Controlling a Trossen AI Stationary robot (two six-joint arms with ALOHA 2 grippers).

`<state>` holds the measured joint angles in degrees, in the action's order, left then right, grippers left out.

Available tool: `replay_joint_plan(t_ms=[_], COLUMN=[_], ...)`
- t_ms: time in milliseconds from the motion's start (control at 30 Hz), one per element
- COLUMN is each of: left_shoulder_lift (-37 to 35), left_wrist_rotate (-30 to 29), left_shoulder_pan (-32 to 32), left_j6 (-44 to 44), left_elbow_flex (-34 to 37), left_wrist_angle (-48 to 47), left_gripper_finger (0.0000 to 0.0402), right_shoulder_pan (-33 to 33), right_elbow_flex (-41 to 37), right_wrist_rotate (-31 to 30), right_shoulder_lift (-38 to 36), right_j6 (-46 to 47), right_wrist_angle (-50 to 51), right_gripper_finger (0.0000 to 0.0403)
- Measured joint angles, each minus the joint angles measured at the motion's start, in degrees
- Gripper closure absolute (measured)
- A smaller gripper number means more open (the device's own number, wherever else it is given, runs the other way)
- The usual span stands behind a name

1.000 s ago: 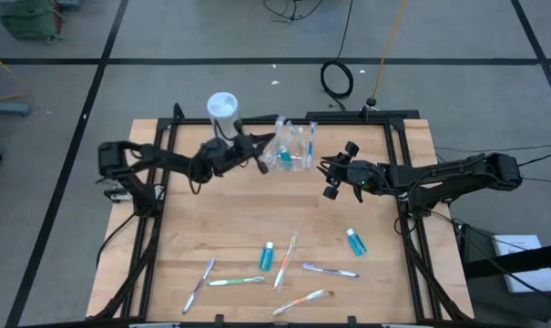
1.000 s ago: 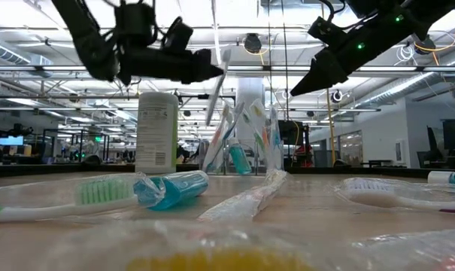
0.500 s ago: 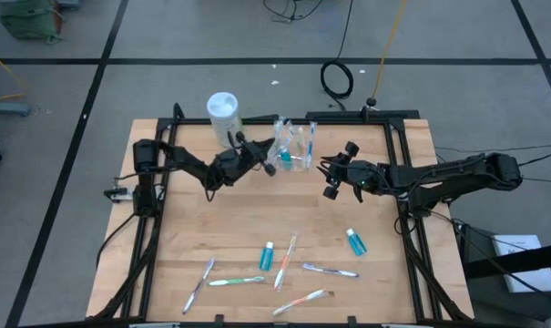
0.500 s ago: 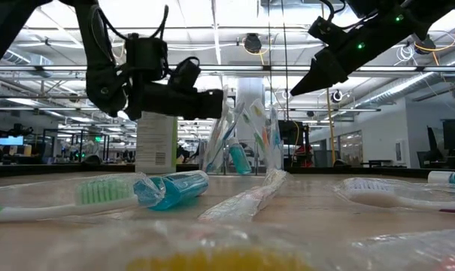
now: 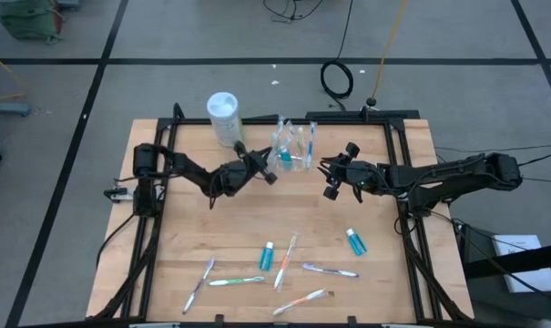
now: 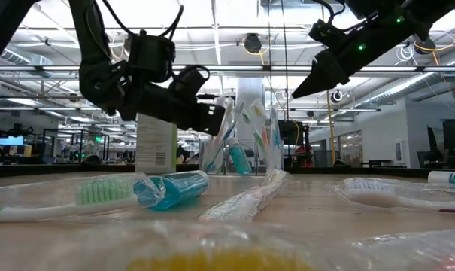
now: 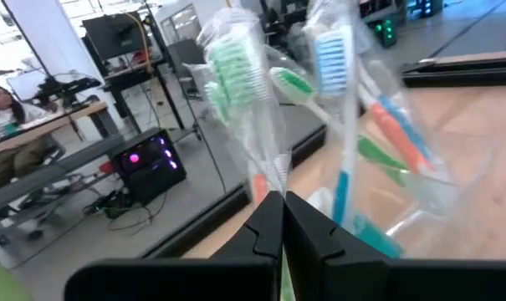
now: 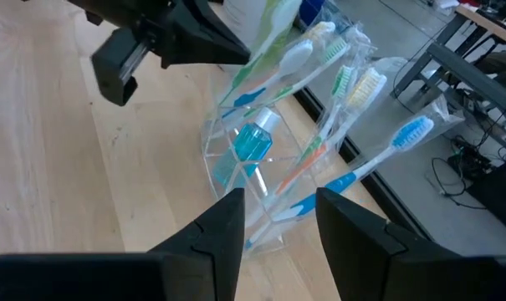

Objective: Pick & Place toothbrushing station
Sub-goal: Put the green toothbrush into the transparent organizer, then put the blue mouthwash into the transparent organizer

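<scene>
The clear plastic cup (image 5: 294, 151) stands at the far middle of the table and holds several wrapped toothbrushes and a blue toothpaste tube (image 8: 254, 142). My left gripper (image 5: 269, 173) is just left of the cup, above the table, shut on a wrapped toothbrush with green bristles (image 7: 233, 67). My right gripper (image 5: 329, 179) hovers open and empty right of the cup; its two fingers show apart in the right wrist view (image 8: 278, 226). In the low view my left gripper (image 6: 216, 120) is beside the cup (image 6: 246, 147). My left gripper pinches the toothbrush's handle (image 7: 264, 180) between its two shut fingers, coming level from the table's left. The brush stands tilted, head up, above the fingers and leans among the other brushes in the cup. Its lower end is hidden by the fingers.
A white canister (image 5: 223, 114) stands at the far edge, left of the cup. Several loose toothbrushes (image 5: 237, 281) and two blue toothpaste tubes (image 5: 267, 256) (image 5: 355, 240) lie on the near half of the table. A black frame rail (image 5: 398, 137) runs around the table.
My left gripper has gone down and a little toward the table's near right with the toothbrush, staying shut. The brush has sunk lower beside the cup's other brushes. My right gripper has kept still.
</scene>
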<state>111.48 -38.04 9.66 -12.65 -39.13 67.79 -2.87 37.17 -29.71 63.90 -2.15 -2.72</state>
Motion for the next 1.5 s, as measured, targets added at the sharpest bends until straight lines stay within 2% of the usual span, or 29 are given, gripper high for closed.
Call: replay_joint_plan(t_ms=[200,433,600,767,933,1067,1200,1333,1500], left_shoulder_lift=[-0.8,-3.4,-6.9,-14.2,-20.9,-23.0,-23.2,-23.2,-23.2], left_wrist_rotate=[-1.1,-1.0,-1.6,-1.7,-1.2,0.0,0.0,0.4,7.7], left_shoulder_pan=[-1.2,-2.0,-2.0,-3.8,-8.2,-12.6,-16.7,-19.5,-21.4], left_j6=[-0.7,0.4,3.1,6.1,7.9,10.9,15.7,25.8,41.2], left_elbow_flex=[0.0,0.0,0.0,0.0,-0.1,-0.1,-1.8,-6.9,-14.8], left_wrist_angle=[-0.5,-1.5,-9.1,-20.2,-25.1,-28.8,-39.3,-57.0,-74.1], left_gripper_finger=[0.0378,0.0317,0.0267,0.0232,0.0218,0.0218,0.0218,0.0218,0.0218], right_shoulder_pan=[0.0,0.0,0.0,0.0,0.0,0.0,0.0,0.0,0.0], right_elbow_flex=[0.0,-0.1,-0.1,-0.1,-0.1,-0.1,-0.2,-0.2,-0.2], right_wrist_rotate=[0.0,0.0,0.0,0.0,0.0,0.0,0.0,0.0,0.0], right_shoulder_lift=[0.0,0.0,0.0,0.0,0.0,0.0,0.0,0.0,0.0], right_j6=[0.0,0.0,0.0,0.0,0.0,1.1,2.1,2.1,2.2], right_wrist_angle=[0.5,1.3,1.3,1.3,1.3,1.3,1.3,1.3,1.2], right_gripper_finger=[0.0264,0.0264,0.0264,0.0264,0.0264,0.0264,0.0264,0.0264,0.0264])
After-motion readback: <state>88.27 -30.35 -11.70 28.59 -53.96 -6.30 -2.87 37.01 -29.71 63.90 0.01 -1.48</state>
